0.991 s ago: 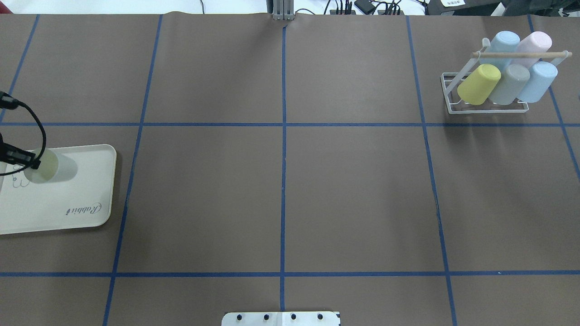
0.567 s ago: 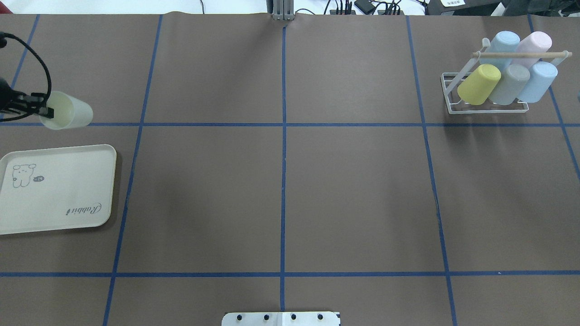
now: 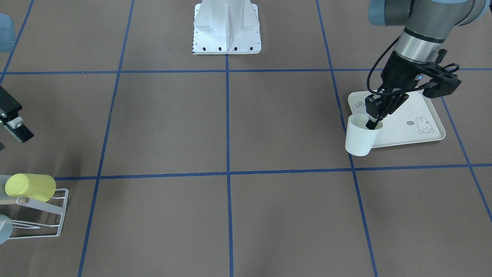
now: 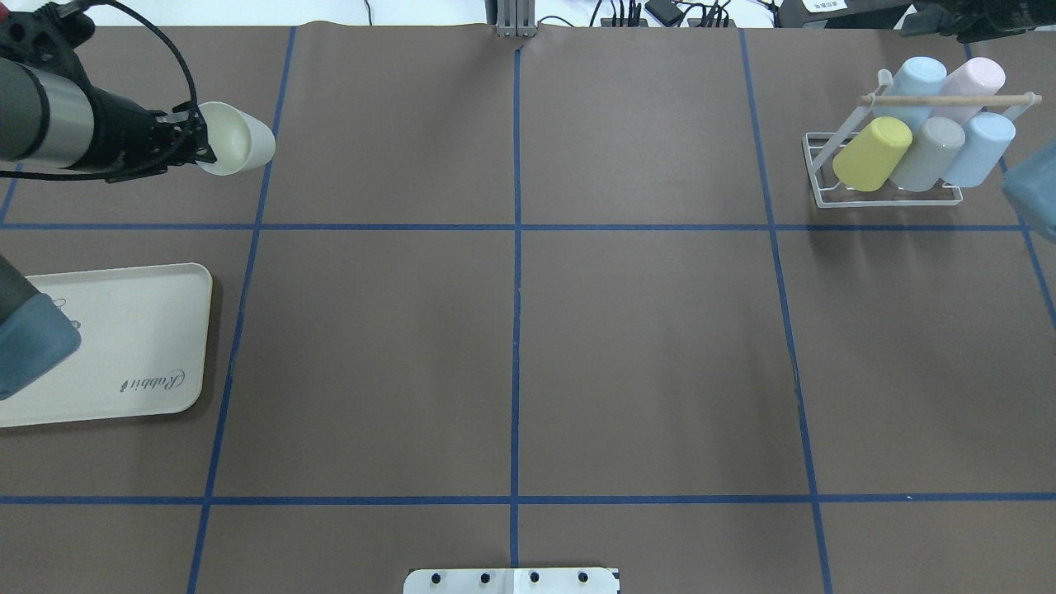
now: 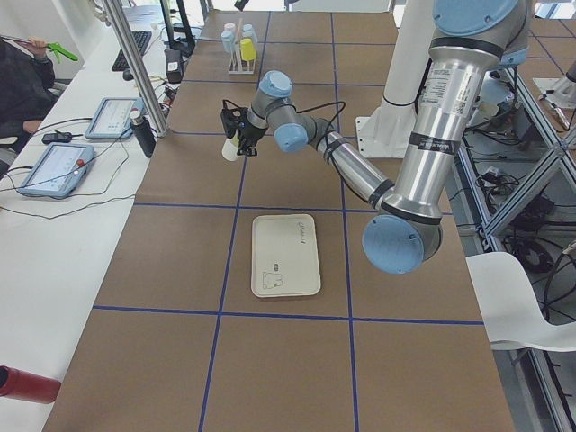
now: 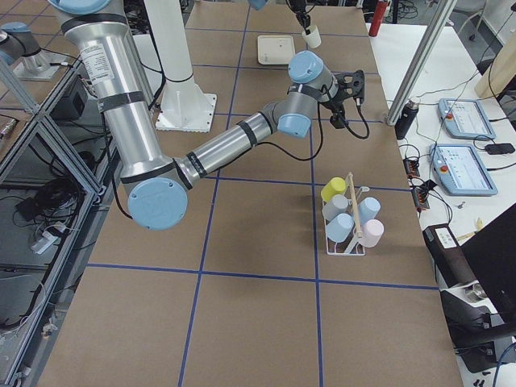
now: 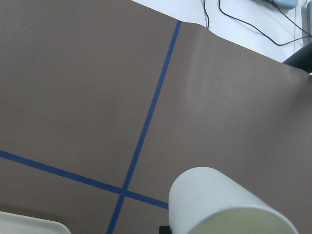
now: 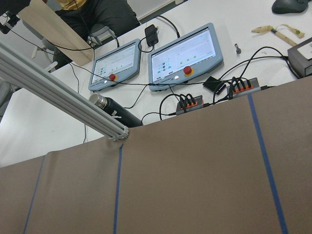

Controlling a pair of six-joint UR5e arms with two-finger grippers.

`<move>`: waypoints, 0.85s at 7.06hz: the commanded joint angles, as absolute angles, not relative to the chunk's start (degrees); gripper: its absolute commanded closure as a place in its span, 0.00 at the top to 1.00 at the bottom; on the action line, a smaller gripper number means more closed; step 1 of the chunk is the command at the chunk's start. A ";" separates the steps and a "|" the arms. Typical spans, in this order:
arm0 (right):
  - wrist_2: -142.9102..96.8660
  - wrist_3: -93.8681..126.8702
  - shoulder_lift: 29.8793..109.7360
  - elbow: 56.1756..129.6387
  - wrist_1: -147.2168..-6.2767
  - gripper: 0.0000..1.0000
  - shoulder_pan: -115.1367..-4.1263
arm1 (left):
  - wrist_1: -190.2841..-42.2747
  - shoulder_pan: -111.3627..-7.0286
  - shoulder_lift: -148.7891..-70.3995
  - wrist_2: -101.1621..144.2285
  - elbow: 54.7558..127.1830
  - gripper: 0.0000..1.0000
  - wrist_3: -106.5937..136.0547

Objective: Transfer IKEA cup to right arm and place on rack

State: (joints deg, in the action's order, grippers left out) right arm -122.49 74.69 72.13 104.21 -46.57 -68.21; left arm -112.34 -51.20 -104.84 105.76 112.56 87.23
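Observation:
My left gripper (image 4: 200, 143) is shut on the rim of a cream-white cup (image 4: 237, 139) and holds it in the air, tilted, mouth toward the wrist. The front view shows the fingers pinching the cup (image 3: 359, 137) wall just off the tray's corner. The cup (image 7: 222, 207) fills the bottom of the left wrist view. The white wire rack (image 4: 825, 183) with a wooden dowel stands at the far right and holds several cups. My right gripper (image 6: 349, 85) hangs above the table well short of the rack (image 6: 345, 242); it is open.
The cream rabbit tray (image 4: 132, 330) lies bare at the left near side. My left arm's blue elbow cap (image 4: 29, 346) overhangs it. A blue joint of the right arm (image 4: 1031, 190) sits at the right edge beside the rack. Operator tablets (image 8: 183, 56) lie beyond the far table edge.
My left gripper has lifted the cup off the tray and carried it toward the far side and to the right. The right arm's blue joint has come into view at the right edge.

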 commanded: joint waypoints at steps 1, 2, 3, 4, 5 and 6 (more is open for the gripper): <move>-114.23 87.56 71.89 103.71 -37.31 1.00 -61.38 | -127.70 -48.34 -105.21 102.22 107.96 0.00 102.75; -109.30 93.89 71.89 103.71 -32.92 1.00 -57.69 | -136.49 -47.99 -105.12 99.87 105.75 0.00 108.75; -105.33 98.22 71.89 103.80 -30.17 1.00 -54.79 | -142.24 -46.16 -105.38 97.84 104.69 0.00 114.12; -101.73 101.13 71.81 103.80 -27.71 1.00 -52.15 | -146.47 -43.45 -106.86 93.65 104.16 0.00 118.96; -98.21 103.34 71.63 103.62 -25.08 1.00 -49.34 | -148.51 -40.29 -109.14 90.12 103.72 0.00 123.27; -94.52 104.49 71.28 103.45 -22.87 1.00 -46.78 | -152.80 -38.43 -110.90 87.39 102.41 0.00 125.22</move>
